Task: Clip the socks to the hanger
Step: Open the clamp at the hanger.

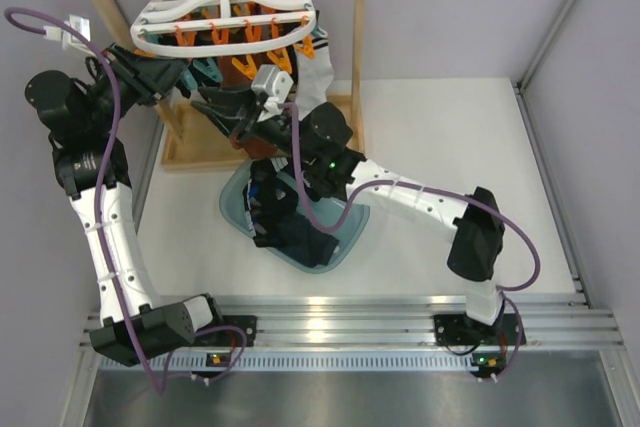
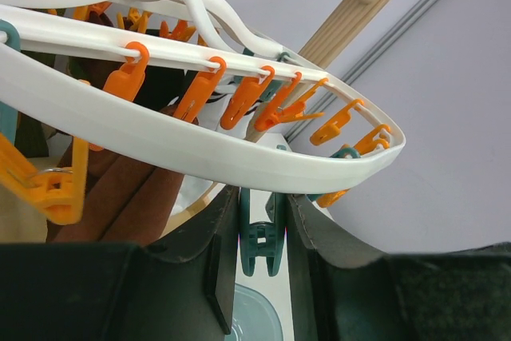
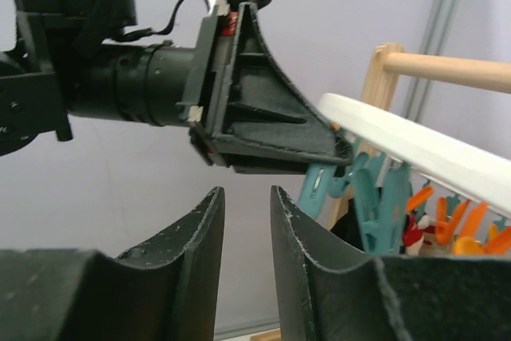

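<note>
Two arms meet under the hanger (image 1: 160,9), which hangs by its hook from the top bar of the wooden rack (image 1: 357,17) at the far left of the surface (image 1: 440,137). From the left, the left fingers (image 2: 222,265) come up beneath the hanger's near rim. They are closed partway on a teal clip (image 2: 261,237) that dangles there, and the clip fills the gap between them. A row of orange clips (image 2: 200,97) hangs from the lattice above, with brown socks (image 2: 120,197) pinned behind them. Just right of the left arm's tip, the right fingers (image 3: 200,261) point up at it from below. They stand a narrow gap apart with nothing between them. A white striped sock (image 1: 322,67) hangs at the hanger's right end. Nearer the arm bases, below the right forearm, a teal tray (image 1: 340,252) lies on the surface. The dark socks (image 1: 290,232) are piled inside it, well apart from the hanger and from both sets of fingers. I cannot tell how many there are.
</note>
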You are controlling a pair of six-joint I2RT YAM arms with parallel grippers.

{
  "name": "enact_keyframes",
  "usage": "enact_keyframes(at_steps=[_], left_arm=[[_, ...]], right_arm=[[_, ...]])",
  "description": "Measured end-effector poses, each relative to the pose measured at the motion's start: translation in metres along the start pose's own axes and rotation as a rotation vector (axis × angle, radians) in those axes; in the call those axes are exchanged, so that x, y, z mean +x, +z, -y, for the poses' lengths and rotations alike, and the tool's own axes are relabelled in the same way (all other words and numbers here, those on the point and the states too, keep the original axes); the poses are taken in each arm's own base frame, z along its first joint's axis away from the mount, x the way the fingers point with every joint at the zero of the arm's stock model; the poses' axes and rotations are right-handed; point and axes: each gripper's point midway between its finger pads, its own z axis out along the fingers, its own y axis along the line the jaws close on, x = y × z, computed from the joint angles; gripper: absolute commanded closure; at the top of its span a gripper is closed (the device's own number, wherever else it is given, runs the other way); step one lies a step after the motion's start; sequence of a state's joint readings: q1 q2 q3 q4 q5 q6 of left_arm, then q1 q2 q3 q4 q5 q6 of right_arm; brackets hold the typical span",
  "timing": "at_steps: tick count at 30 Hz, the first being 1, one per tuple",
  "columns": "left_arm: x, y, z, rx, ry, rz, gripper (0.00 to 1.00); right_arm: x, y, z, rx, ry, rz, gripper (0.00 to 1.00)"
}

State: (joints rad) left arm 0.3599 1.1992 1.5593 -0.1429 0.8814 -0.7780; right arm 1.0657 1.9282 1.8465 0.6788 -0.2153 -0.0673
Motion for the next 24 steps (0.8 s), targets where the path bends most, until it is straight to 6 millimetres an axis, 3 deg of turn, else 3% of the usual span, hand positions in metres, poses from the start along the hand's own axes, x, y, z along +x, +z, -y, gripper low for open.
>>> enact_keyframes(at_steps=[5,8,12,19,24], left_arm=[[-0.001,-0.001,0.002,0.003,0.002,0.004,1.0],[-0.002,-0.001,0.004,0.006,0.005,0.007,1.0],[-0.002,-0.002,0.005,0.008,0.005,0.008,1.0],[-0.001,-0.002,0.006,0.014,0.007,0.01,1.0],[0.003,-0.002,0.003,0.011,0.0,0.005,1.0]], right_arm=[[0.01,-0.001,-0.022,-0.047,0.024,-0.039,0.68],[0.014,0.0,-0.024,-0.04,0.021,-0.054,0.66],[0.025,0.005,-0.011,0.03,0.001,-0.068,0.64],[0.068,0.003,0.007,0.137,-0.013,-0.155,0.62],[0.076,0.008,0.016,0.182,-0.018,-0.157,0.61]])
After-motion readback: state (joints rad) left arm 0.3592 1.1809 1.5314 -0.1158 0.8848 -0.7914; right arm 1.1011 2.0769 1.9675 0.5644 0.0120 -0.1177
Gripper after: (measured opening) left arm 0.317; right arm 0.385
